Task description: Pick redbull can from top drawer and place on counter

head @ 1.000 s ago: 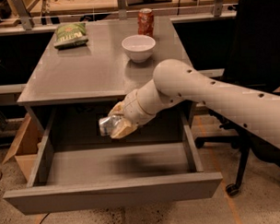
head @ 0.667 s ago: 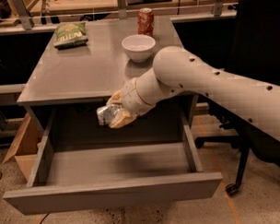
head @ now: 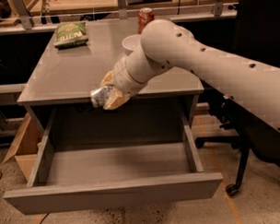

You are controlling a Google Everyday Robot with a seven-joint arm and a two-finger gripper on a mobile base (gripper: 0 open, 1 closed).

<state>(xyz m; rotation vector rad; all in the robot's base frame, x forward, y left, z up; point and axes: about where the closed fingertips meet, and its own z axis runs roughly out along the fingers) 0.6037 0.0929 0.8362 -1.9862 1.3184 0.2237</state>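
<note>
My gripper (head: 107, 95) is shut on the redbull can (head: 100, 97), a small shiny silver can held on its side. It hangs in the air right at the front edge of the counter (head: 79, 74), above the back of the open top drawer (head: 114, 168). The drawer is pulled far out and its floor shows nothing inside. My white arm reaches in from the right and covers the middle of the counter.
A green chip bag (head: 71, 34) lies at the counter's back left. A red-orange soda can (head: 145, 19) stands at the back, and a white bowl (head: 131, 41) is partly hidden behind my arm. A black office chair (head: 251, 142) stands right; a cardboard box (head: 21, 150) sits left.
My gripper has lifted the redbull can up and out of the drawer, from inside the drawer space to the height of the counter's front edge.
</note>
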